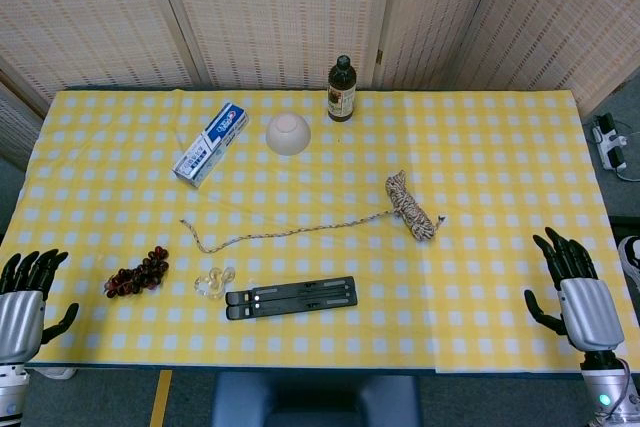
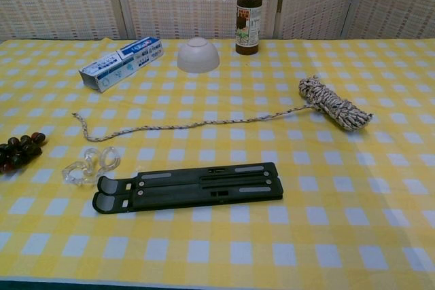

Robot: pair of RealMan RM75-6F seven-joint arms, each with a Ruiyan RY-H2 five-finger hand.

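**Both hands idle at the near edge, nothing grasped**

The left robot hand hovers off the surface's near-left corner, fingers spread wide and empty; the grape bunch lies nearest it. Further right lie a clear plastic clip, a folded black stand and a rope. The right robot hand is likewise spread, holding nothing. No grasp looks begun; any pick-up calls first for a reach inward.
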